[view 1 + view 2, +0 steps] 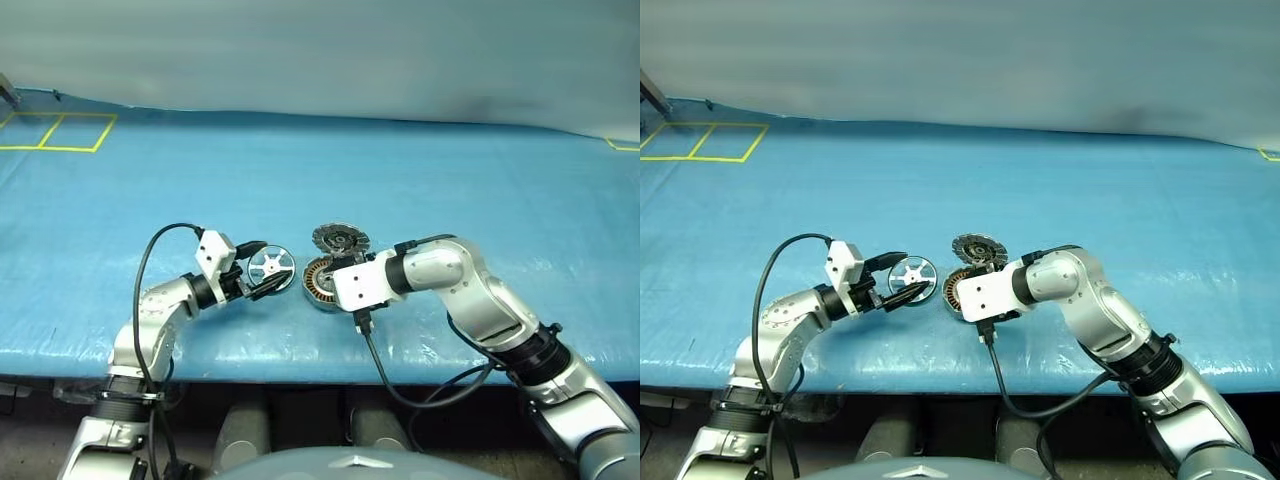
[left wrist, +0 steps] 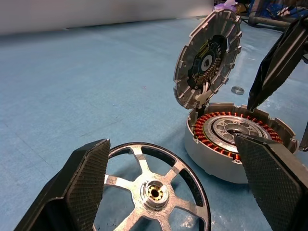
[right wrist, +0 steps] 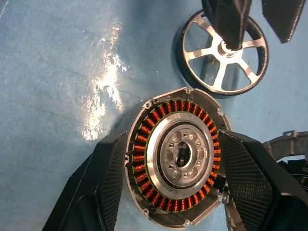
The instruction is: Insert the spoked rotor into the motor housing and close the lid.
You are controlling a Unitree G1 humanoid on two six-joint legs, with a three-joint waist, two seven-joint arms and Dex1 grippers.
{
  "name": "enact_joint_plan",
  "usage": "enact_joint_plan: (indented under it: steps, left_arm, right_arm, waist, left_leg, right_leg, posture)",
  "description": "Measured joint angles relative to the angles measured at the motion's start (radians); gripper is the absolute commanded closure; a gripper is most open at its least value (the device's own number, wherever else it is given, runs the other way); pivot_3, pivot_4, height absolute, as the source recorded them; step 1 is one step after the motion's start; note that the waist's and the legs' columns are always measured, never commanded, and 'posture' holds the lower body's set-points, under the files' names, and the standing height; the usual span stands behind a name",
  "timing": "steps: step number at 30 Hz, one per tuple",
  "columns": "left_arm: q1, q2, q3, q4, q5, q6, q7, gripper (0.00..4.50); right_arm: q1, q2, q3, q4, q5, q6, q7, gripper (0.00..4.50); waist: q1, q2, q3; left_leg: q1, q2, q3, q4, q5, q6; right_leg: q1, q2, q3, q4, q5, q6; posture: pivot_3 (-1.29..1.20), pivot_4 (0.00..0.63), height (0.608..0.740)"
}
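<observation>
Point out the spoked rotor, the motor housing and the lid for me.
spoked rotor (image 2: 155,191), left wrist view, on its central hub.
motor housing (image 3: 182,155), right wrist view, on its silvery centre.
lid (image 2: 208,60), left wrist view, on the dark centre of its raised inner face.

Head eyes overlook all; wrist cameras closely share the motor housing (image 3: 175,155).

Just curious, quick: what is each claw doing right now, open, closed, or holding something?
Left claw: open, astride the spoked rotor, not gripping it.
Right claw: open, astride the motor housing, holding nothing.
</observation>
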Motion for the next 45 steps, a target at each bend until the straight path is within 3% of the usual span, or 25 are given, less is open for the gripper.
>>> enact_joint_plan:
  steps: [11, 16, 20, 29, 36, 45]
  left_arm:
    - [-0.014, -0.002, -0.030, 0.002, -0.012, 0.022, -0.057, 0.00]
    - [-0.030, -0.003, -0.050, 0.003, -0.013, 0.021, -0.096, 0.00]
    - [-0.037, -0.004, -0.067, 0.004, -0.016, 0.022, -0.126, 0.00]
    - [-0.050, -0.006, -0.089, 0.025, -0.011, 0.010, -0.175, 0.00]
    - [-0.050, -0.007, -0.089, 0.030, -0.005, -0.002, -0.175, 0.00]
    - [-0.047, -0.007, -0.089, 0.032, 0.005, -0.009, -0.168, 0.00]
  right_arm:
    - [0.384, -0.020, -0.325, -0.184, 0.162, 0.228, -0.183, 1.37]
    - [0.529, 0.112, -0.472, -0.208, 0.220, 0.243, -0.357, 1.37]
    - [0.566, 0.206, -0.514, -0.120, 0.217, 0.206, -0.523, 1.37]
    - [0.609, 0.393, -0.538, 0.120, 0.287, 0.010, -0.708, 1.37]
    - [0.591, 0.405, -0.575, 0.231, 0.311, -0.107, -0.794, 1.37]
    - [0.565, 0.404, -0.570, 0.283, 0.361, -0.107, -0.799, 1.37]
  waist:
    - [0.008, -0.001, 0.000]
    - [0.001, -0.001, -0.001]
    - [-0.001, -0.001, -0.001]
    - [-0.003, -0.001, -0.001]
    - [-0.005, 0.000, -0.001]
    - [-0.010, 0.000, -0.001]
  left_leg:
    - [-0.001, 0.000, 0.000, 0.000, 0.000, 0.000]
    - [0.000, 0.000, 0.000, 0.000, 0.000, 0.000]
    - [0.000, 0.000, 0.001, 0.001, 0.000, 0.000]
    - [0.000, 0.000, 0.001, 0.000, 0.000, 0.000]
    - [0.000, 0.000, 0.001, -0.001, 0.000, 0.000]
    - [0.000, 0.000, 0.001, -0.001, 0.000, 0.000]
  right_leg:
    - [0.000, 0.000, 0.000, -0.001, 0.000, 0.000]
    - [0.000, 0.000, 0.000, 0.000, 0.000, 0.000]
    - [0.000, 0.000, 0.001, 0.000, 0.000, 0.000]
    - [0.000, 0.000, 0.001, -0.001, 0.000, 0.000]
    - [0.000, 0.000, 0.001, -0.001, 0.000, 0.000]
    - [0.000, 0.000, 0.002, 0.000, 0.000, 0.000]
  posture:
    - [0.00, 0.150, 0.740]
    - [0.00, 0.150, 0.740]
    - [0.00, 0.150, 0.740]
    - [0.00, 0.150, 0.740]
    - [0.00, 0.150, 0.740]
    - [0.00, 0.150, 0.740]
